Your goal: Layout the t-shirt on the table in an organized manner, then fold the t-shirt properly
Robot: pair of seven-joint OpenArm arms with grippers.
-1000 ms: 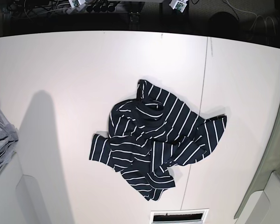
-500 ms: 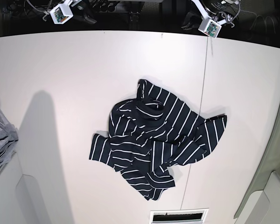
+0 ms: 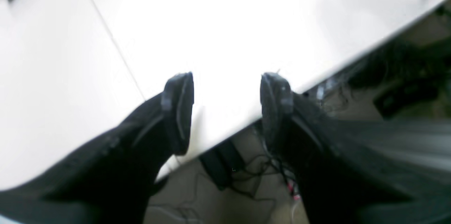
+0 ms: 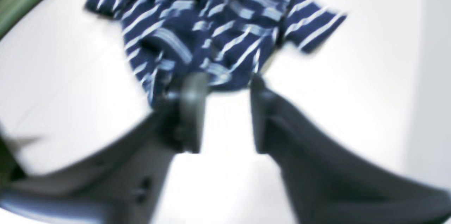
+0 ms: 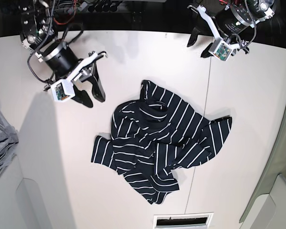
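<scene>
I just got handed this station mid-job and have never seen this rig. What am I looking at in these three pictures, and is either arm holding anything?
This is a two-armed robot. The base view looks down from overhead on the white table. The other two pictures come from cameras on each wrist, looking out past the two dark fingers.

In the overhead picture, the right end effector is on the picture's left and the left end effector is at top right, by the table's far edge.

A crumpled dark navy t-shirt with white stripes lies mid-table, not yet spread out. A grey cloth sits at the picture's left edge.

Both end effectors are open and empty. The right wrist view shows the shirt just ahead; the left wrist view shows mostly bare table and its edge.
</scene>
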